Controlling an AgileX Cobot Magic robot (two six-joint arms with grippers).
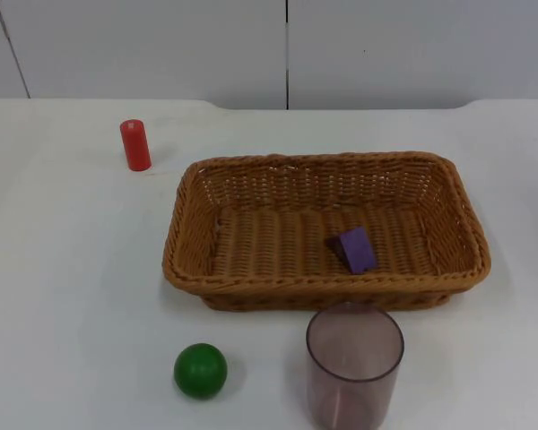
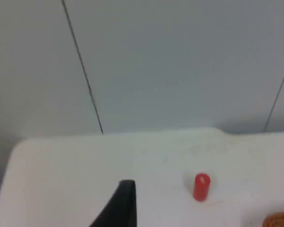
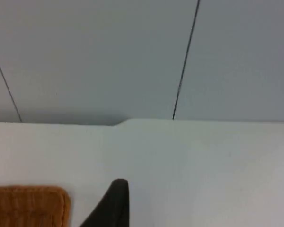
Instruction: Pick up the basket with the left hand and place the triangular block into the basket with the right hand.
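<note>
1. Woven basket stood flat on the white tabletop, mid-table, long side facing the camera.
2. Purple triangular block lay inside the basket, on its floor, toward the near right part, apart from the walls.
3. Left pincer: one black fingertip showed in the left wrist view, held above the tabletop and facing the grey partition wall. It was open. The basket's corner sat at the edge of that view, well apart from the fingertip.
4. Right pincer: one black fingertip in the right wrist view, over bare tabletop, with the basket's corner near it but not touching. It was open.
5. Red cylinder stood upright, left of and beyond the basket; also seen in the left wrist view.
6. Green ball and a clear purple-tinted cup, upright, sat in front of the basket.
</note>
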